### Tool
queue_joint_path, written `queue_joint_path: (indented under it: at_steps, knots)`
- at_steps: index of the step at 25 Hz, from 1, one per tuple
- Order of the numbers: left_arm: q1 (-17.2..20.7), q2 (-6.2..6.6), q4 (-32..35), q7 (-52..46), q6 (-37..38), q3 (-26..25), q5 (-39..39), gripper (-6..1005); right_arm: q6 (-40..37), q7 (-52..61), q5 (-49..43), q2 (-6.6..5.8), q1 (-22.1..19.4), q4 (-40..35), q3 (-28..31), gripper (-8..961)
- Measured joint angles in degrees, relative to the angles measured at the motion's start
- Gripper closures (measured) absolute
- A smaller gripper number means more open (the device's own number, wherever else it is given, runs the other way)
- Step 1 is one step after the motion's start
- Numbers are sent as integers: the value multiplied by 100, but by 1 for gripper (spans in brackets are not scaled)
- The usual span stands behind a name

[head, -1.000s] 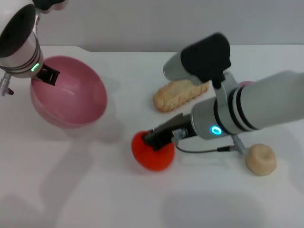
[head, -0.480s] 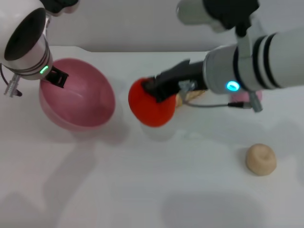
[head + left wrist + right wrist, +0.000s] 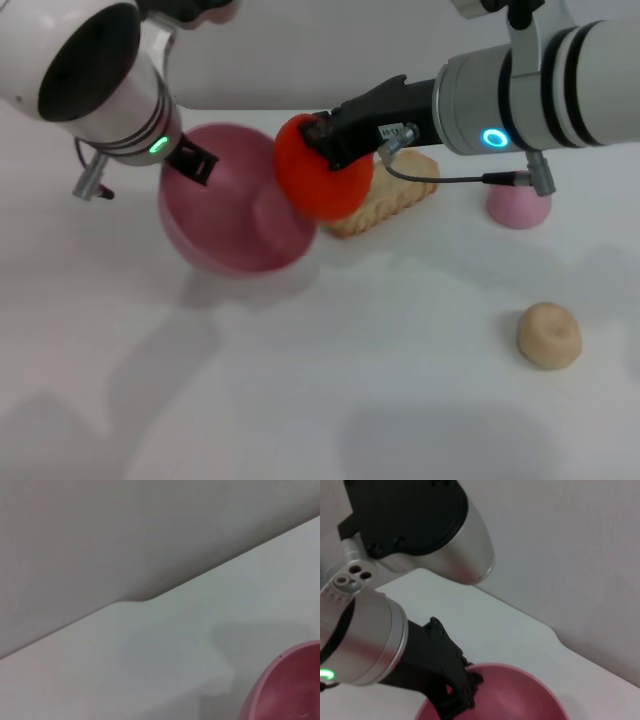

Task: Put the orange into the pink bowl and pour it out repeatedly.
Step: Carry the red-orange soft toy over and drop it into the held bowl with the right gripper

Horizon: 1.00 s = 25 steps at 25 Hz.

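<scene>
The orange [image 3: 322, 180], pinched by the right gripper [image 3: 322, 140], has been lifted off the table and carried to the edge of the pink bowl [image 3: 235, 205], itself clamped at the rim by the left gripper [image 3: 190, 163], so release is judged imminent.

On the bench [image 3: 300, 400], we see the bowl [image 3: 235, 215] at left, tilted, its rim held by the left pincer [image 3: 195, 163]. Just right of it, the orange [image 3: 322, 182] hangs above the bench in the right pincer [image 3: 322, 135]. A biscuit [image 3: 385, 200] lies behind the orange, a dome [image 3: 518, 207] farther right, a lump [image 3: 549, 335] nearest us.
</scene>
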Motion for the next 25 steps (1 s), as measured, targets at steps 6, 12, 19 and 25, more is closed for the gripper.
queue_joint_path:
  at_steps: [6, 12, 19, 25]
  knots:
    - [-54, -5, 43, 31, 46, 28, -86, 957, -109, -17, 2, 10, 102, 175, -44, 887]
    - [-47, -5, 46, 33, 114, 45, -144, 957, -403, -91, -34, 24, 31, 287, -132, 876]
    - [-45, 2, 46, 66, 180, 66, -261, 957, -550, -95, -67, 16, 2, 363, -81, 793]
    - [-49, -1, 100, 139, 209, 128, -398, 957, -645, 135, -365, 16, -294, 347, 473, 508]
